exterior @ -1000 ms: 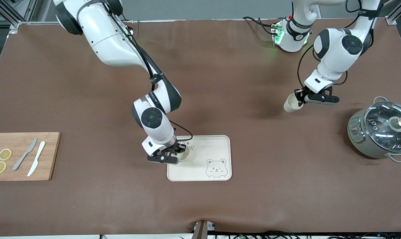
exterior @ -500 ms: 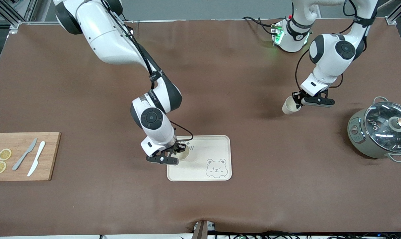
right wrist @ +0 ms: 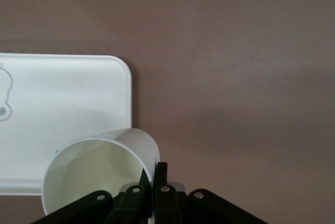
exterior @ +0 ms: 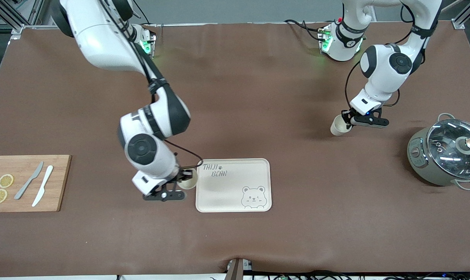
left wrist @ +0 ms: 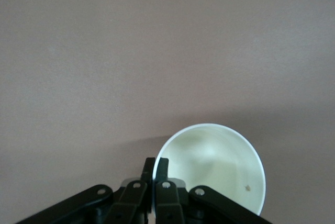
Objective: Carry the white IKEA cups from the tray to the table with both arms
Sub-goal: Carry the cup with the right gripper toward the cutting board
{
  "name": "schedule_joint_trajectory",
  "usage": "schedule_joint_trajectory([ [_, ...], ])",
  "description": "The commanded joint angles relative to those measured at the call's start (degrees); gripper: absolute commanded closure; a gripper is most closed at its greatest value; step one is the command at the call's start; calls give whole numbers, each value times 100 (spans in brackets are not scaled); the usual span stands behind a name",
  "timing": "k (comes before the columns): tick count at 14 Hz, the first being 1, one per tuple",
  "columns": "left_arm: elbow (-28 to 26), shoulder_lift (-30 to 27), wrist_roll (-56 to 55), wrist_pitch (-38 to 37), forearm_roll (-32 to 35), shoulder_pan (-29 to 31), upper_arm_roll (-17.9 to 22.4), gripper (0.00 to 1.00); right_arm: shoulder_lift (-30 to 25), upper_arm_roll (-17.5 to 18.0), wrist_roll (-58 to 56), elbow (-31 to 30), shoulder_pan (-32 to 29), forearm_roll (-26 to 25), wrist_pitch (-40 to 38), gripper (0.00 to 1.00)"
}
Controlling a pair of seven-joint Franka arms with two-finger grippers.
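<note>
My right gripper (exterior: 184,180) is shut on the rim of one white IKEA cup (exterior: 189,180), which it holds just off the bear-print tray's (exterior: 235,198) edge, toward the right arm's end of the table. The right wrist view shows this cup (right wrist: 97,174) tilted over the tray's corner (right wrist: 63,109), with the rim pinched between the jaws of the right gripper (right wrist: 155,182). My left gripper (exterior: 349,120) is shut on the rim of the other cup (exterior: 339,126), tilted over bare brown table. In the left wrist view that cup (left wrist: 214,169) hangs at the left gripper (left wrist: 155,170).
A wooden cutting board (exterior: 28,198) with two lemon slices and two knives lies at the right arm's end of the table. A grey pot with a glass lid (exterior: 448,151) stands at the left arm's end.
My right arm has carried its cup from over the tray off the tray's edge toward the right arm's end. The left arm shifted slightly with its cup still gripped.
</note>
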State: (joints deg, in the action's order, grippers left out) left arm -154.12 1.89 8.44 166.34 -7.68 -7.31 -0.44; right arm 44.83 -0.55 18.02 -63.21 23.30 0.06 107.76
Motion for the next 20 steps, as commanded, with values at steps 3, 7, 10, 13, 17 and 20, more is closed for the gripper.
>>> schedule_joint_trajectory([
  [3, -39, 145, 193, 241, -137, 46, -44, 100, -562, 55, -1683, -130, -676, 56, -447, 100],
  [7, -4, 207, 307, 241, -137, 46, -53, 0, -598, 82, -3239, -270, -1292, 82, -519, 100],
  [10, 13, 224, 307, 241, -137, 46, -44, 0, -598, 64, -4286, -664, -1731, 546, -64, 100],
  [13, 31, 242, 307, 241, -137, 46, -44, 0, -589, 73, -4702, -1358, -1864, 565, 727, 100],
  [17, 145, 189, 264, 101, -146, -7, -53, 0, -528, 73, -4711, -1861, -1847, 565, 1476, 100],
  [20, 399, -30, 263, -512, -137, 2, -44, 0, -466, 73, -4711, -1905, -1847, 565, 1625, 100],
])
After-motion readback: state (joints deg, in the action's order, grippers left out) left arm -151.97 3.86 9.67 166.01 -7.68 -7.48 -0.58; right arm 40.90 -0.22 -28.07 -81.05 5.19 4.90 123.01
